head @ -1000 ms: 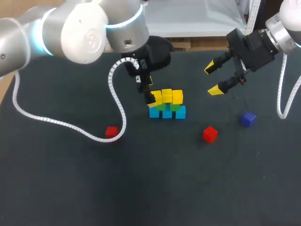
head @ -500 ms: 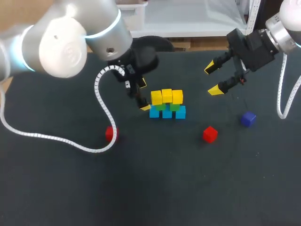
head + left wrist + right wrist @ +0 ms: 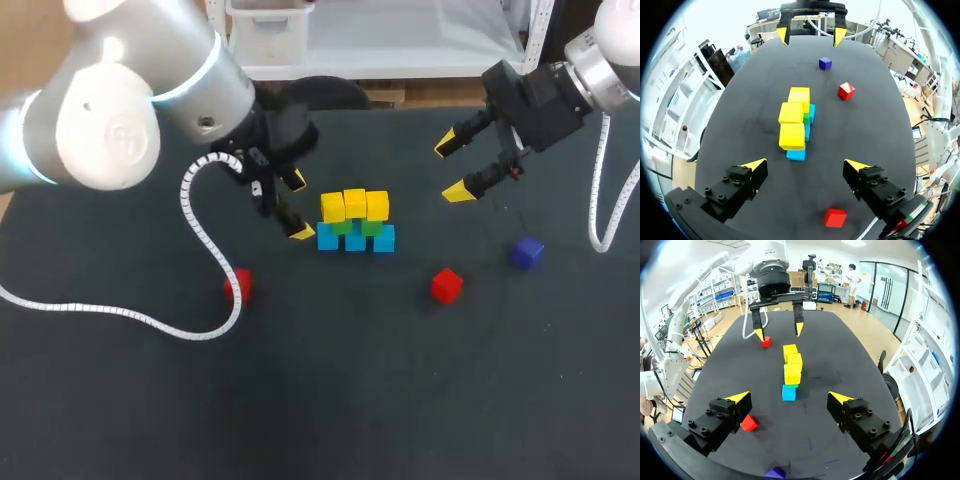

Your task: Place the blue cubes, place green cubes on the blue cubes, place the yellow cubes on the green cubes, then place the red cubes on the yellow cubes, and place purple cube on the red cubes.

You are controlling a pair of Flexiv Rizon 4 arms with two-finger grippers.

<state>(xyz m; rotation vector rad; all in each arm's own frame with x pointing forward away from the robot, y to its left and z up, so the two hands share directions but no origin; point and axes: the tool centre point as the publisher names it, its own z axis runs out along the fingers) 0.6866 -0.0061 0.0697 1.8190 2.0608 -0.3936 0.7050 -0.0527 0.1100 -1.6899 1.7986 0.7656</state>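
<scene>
A cube stack stands mid-table: three blue cubes (image 3: pixel 356 239) at the bottom, green cubes (image 3: pixel 357 227) on them, three yellow cubes (image 3: pixel 355 205) on top. My left gripper (image 3: pixel 297 206) hangs open just left of the stack, touching nothing; in its wrist view (image 3: pixel 806 165) the yellow cubes (image 3: pixel 791 136) lie ahead of the fingers. My right gripper (image 3: pixel 452 170) is open and empty, raised at the back right (image 3: pixel 790 397). One red cube (image 3: pixel 447 285) lies right of the stack, another red cube (image 3: pixel 237 285) at the left. The purple cube (image 3: pixel 527 252) sits at the right.
The left arm's white cable (image 3: pixel 195 225) loops down over the table, passing by the left red cube. The black tabletop (image 3: pixel 400 400) stretches bare toward the front.
My left gripper has drawn back leftward from the stack's left yellow cube, and the arm has swung left, dragging its cable. The right arm and all cubes stayed put.
</scene>
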